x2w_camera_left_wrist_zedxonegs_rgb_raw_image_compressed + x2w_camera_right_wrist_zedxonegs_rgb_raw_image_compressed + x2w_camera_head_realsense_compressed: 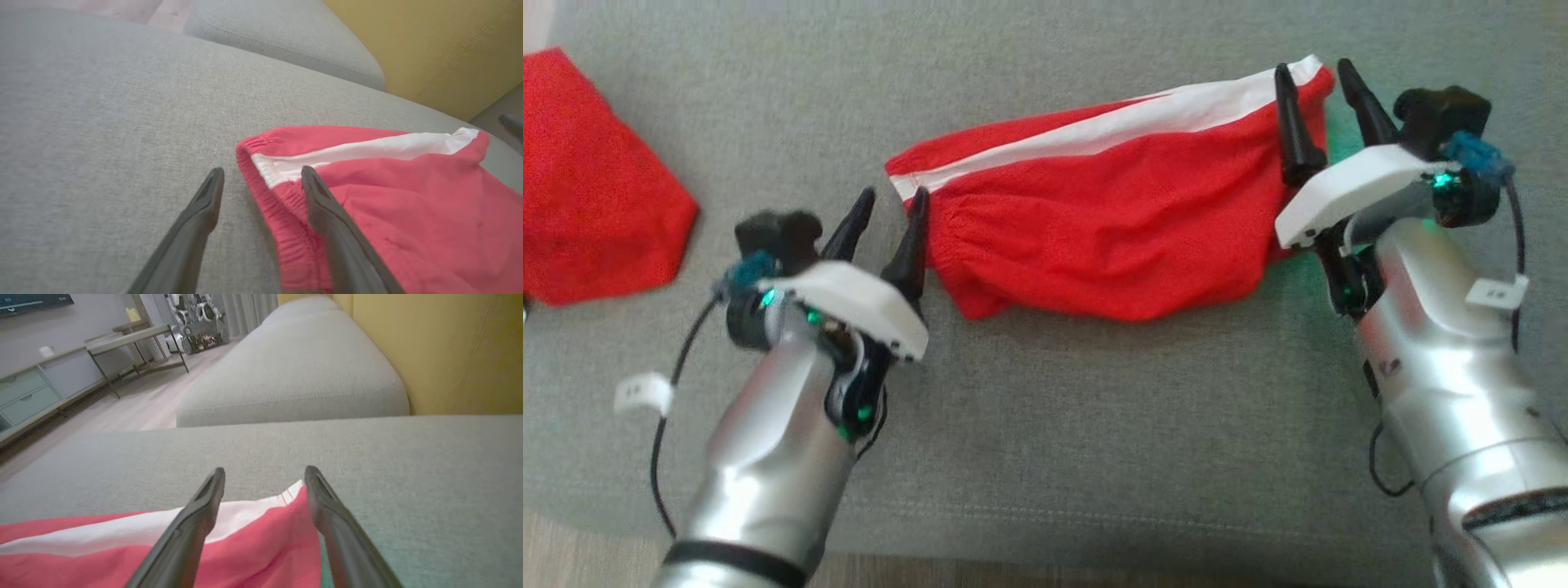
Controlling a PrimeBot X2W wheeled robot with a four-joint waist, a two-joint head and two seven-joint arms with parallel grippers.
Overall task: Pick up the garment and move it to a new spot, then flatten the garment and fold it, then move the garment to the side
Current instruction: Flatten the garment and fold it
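Observation:
The garment (1111,220) is a pair of red shorts with a white side stripe, lying folded across the grey sofa cushion (1045,425). My left gripper (894,206) stands open at its left end, by the elastic waistband (286,228), with nothing pinched between the fingers. At the right end my right gripper (1319,77) is open too, its fingers astride the corner with the white stripe (261,510). The cloth rests on the cushion and neither gripper holds it.
A second red cloth (588,188) lies at the cushion's far left. The cushion's front seam and edge run along the bottom (1094,523). A yellow sofa back (449,351) rises behind, and another grey cushion (294,375) adjoins. A low cabinet and table (81,363) stand across the room.

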